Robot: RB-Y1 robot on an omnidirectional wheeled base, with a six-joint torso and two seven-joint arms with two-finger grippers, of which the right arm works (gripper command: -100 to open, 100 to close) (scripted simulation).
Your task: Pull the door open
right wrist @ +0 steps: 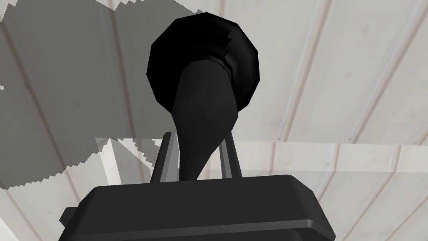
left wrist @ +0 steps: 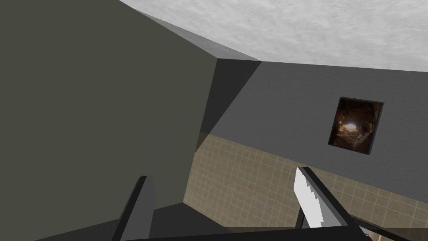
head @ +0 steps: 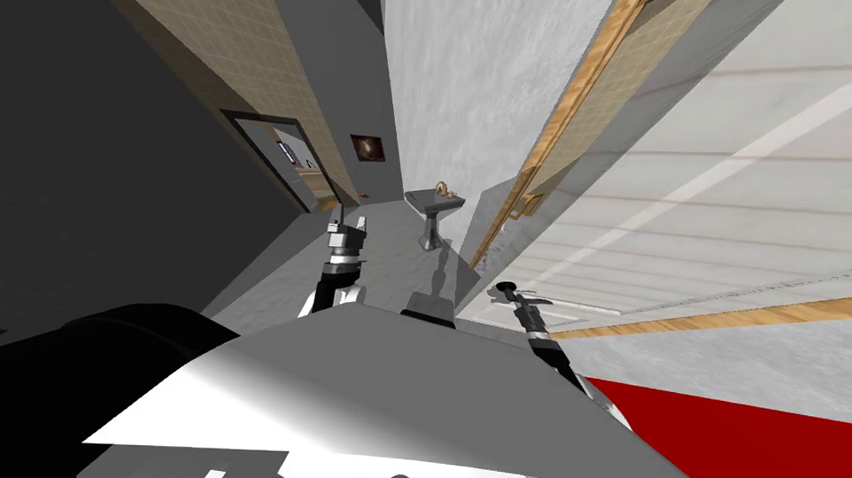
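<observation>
The door (head: 700, 215) is a white panelled leaf with a wooden edge, on my right. Its black handle (right wrist: 203, 108) has a round rose and a lever that runs down between my right gripper's fingers (right wrist: 167, 157). My right gripper (right wrist: 197, 159) is shut on that lever; in the head view the right gripper (head: 513, 294) sits at the door's face beside the handle (head: 505, 288). My left gripper (head: 350, 219) is held up on my left, away from the door, and in the left wrist view it (left wrist: 225, 201) stands open with nothing between its fingers.
A pedestal sink (head: 434, 210) with a gold tap stands ahead by the far wall. A dark-framed doorway (head: 281, 160) is in the tiled wall to the left. A red surface (head: 746, 420) lies low on the right.
</observation>
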